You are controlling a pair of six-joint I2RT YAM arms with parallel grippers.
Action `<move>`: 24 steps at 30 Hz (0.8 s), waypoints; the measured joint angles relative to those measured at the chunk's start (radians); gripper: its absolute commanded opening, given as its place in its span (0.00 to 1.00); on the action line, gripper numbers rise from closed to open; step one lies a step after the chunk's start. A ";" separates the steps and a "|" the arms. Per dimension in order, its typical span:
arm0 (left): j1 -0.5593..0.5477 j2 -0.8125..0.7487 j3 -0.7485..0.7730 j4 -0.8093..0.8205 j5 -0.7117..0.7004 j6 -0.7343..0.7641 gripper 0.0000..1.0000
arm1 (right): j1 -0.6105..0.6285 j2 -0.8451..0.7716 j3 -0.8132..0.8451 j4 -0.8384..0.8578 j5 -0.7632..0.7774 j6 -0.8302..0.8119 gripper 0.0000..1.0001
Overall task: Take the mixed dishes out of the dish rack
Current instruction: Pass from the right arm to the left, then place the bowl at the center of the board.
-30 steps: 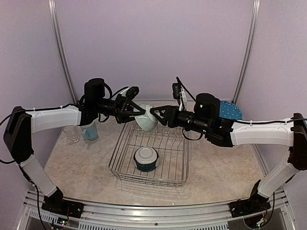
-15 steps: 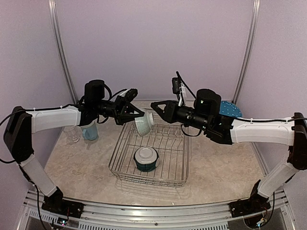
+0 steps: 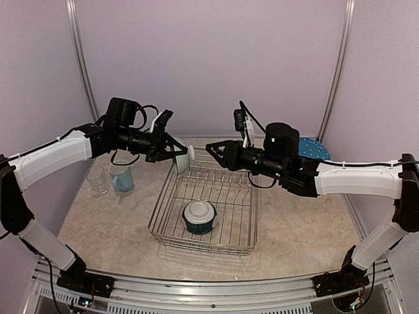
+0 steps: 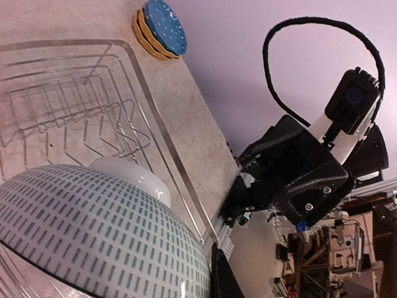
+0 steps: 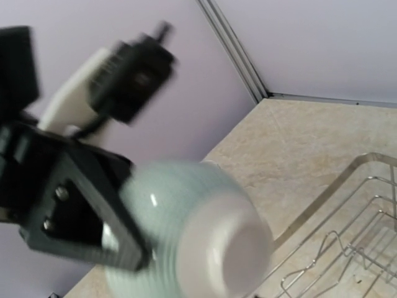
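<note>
**Unloading tally, as the pictures stand**

- **In the air:** one small pale-teal bowl, dash-patterned outside with a white foot. My left gripper is clamped on its rim. The bowl is tipped on its side above the far left corner of the rectangular silver wire dish rack. It is clear of the wires and not yet set down.
- **In the rack:** one small teal bowl with a white base, upside down on the rack floor toward the near side. It is the only dish I can see in the rack, and the divider prongs stand bare.
- **Out, left of the rack:** a light blue mug and a clear drinking glass. They stand just beside each other on the beige marbled tabletop. The glass looks empty; I cannot see into the mug.
- **Out, beyond the rack's far right corner:** a blue dotted plate lying on top of the yellow-orange plates. Two rims show, as far as I can tell, and from above my right arm partly hides the stack.
- **Idle:** my right gripper has its fingers spread and holds nothing. It hangs over the rack's far edge, facing the carried bowl but apart from it.

**Progress, by my judgement:** five dishes are on the table, one is in hand and one is in the rack, so the task is well past halfway. What is left is to set the held bowl on the tabletop and then lift out the last bowl.
</note>
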 measured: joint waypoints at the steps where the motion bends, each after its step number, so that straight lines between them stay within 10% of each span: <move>1: 0.000 -0.017 0.005 -0.027 -0.051 0.019 0.00 | 0.000 0.000 0.000 -0.004 0.002 -0.001 0.35; 12: 0.020 -0.058 0.078 -0.342 -0.731 0.075 0.00 | 0.000 -0.001 0.000 -0.023 0.010 -0.004 0.36; 24: 0.072 0.243 0.317 -0.595 -0.749 0.051 0.00 | 0.000 -0.001 0.000 -0.031 0.014 -0.003 0.36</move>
